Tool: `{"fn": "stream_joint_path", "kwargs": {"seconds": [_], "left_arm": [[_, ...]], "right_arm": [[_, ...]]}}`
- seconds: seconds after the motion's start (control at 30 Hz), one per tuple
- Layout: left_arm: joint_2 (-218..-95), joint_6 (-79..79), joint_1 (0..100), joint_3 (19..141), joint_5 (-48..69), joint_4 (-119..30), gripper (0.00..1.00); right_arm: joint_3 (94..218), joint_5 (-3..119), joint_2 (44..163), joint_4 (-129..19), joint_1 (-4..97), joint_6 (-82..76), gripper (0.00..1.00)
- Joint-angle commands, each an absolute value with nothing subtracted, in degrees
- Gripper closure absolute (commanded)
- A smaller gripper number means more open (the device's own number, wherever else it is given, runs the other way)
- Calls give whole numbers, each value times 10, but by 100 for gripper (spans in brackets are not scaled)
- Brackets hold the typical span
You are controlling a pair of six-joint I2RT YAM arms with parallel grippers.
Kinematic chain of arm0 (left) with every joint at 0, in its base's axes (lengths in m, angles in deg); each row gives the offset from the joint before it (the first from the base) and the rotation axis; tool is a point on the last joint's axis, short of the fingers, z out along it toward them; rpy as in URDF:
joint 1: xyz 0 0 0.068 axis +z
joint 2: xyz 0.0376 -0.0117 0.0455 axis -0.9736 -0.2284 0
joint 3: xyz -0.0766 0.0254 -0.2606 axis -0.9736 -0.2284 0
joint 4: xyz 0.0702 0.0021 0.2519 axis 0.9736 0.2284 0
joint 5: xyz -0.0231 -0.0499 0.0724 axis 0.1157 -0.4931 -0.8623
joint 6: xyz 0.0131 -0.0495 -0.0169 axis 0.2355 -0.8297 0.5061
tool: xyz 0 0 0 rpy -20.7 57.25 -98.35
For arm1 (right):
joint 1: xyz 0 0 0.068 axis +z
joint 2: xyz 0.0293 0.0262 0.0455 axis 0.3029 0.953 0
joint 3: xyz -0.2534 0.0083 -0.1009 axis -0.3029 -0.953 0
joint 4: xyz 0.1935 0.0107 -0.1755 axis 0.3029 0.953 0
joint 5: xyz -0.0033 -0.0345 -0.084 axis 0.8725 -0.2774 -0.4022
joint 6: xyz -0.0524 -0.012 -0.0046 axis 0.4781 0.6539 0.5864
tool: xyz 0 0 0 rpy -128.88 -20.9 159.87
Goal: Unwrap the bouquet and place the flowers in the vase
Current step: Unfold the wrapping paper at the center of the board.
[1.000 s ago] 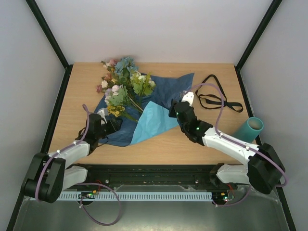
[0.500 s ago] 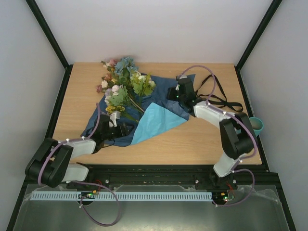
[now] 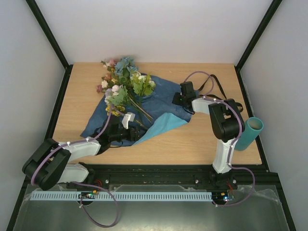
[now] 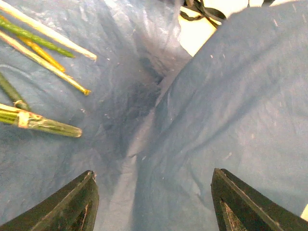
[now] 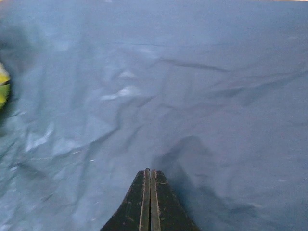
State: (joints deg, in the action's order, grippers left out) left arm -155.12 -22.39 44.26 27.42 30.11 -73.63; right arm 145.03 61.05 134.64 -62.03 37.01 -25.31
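Wooden table (image 3: 202,139), blue paper (image 3: 166,98) mid-table, vase (image 3: 250,132) at right edge

No text, label or number can be read anywhere.

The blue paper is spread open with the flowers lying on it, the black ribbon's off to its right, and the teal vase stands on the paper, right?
No. The small teal cylinder vase is off the blue paper sheet, near the table's right edge, as the top view shows. The artificial flowers and long black ribbon are as stated.
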Motion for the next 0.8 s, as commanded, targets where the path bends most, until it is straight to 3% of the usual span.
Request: {"fn": "stream_joint_path", "kwargs": {"seconds": [0.0,0.37,0.77], "left_arm": [[-1552,-211,434,280,342,-779,34],[-1601,-174,373,314,390,-767,33],[-1659,-112,299,378,353,-678,31]], "right_arm": [[1449,562,1361,-609,356,-249,98],[1447,500,1354,-584,342,-251,97],[1391,524,1176,-540,367,-291,78]]}}
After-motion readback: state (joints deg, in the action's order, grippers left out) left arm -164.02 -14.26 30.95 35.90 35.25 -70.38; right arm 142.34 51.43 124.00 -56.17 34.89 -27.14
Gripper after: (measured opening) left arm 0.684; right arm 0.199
